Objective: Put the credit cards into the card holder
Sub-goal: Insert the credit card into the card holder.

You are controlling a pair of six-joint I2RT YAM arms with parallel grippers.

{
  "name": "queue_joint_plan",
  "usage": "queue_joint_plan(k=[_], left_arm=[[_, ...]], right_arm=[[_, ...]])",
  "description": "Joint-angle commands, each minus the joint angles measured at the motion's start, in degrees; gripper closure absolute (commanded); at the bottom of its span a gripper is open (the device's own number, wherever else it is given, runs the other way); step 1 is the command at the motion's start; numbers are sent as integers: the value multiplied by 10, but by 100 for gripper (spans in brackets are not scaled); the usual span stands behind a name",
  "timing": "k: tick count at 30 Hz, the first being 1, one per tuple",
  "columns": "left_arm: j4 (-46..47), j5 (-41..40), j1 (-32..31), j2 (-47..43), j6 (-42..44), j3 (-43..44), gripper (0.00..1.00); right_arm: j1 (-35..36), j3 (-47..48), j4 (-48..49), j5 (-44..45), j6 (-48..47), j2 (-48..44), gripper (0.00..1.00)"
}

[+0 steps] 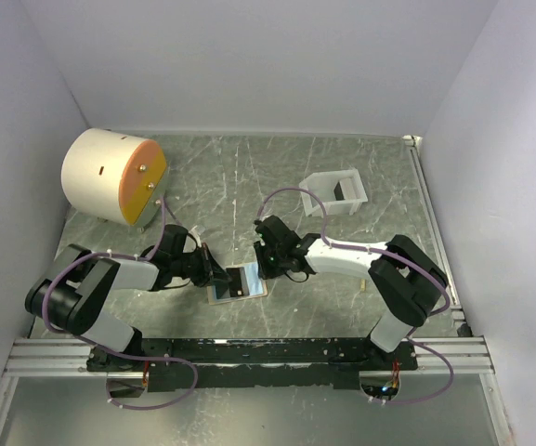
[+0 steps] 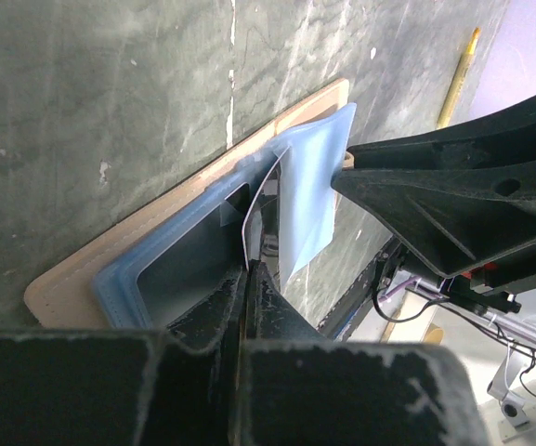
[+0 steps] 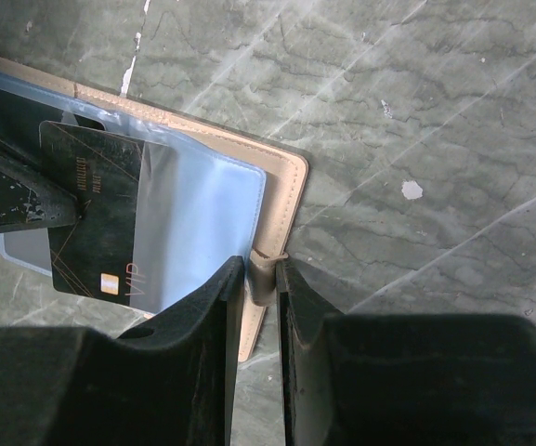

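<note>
Left fingers (image 2: 204, 321) and right fingers (image 3: 204, 321) are pinched close, pointing toward each other.

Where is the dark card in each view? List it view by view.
Top: card just below centre, on the tan wallet.
Left wrist: card at centre, edge-on.
Right wrist: card at left, face-up.
Shared landmark: the tan wallet.

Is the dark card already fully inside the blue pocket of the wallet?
No, most of the dark card lies outside the blue pocket, uncovered.
</note>
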Motion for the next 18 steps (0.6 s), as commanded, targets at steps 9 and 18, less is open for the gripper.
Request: queue_joint_plan(k=[9,18], left_arm=[[-127,-60,-9,-50,34,27,54],[-174,-84,-11,-77,37,47,43]], right_arm=[[3,3,-25,10,11,-33,71],[3,4,-36,6,23,-59,63]])
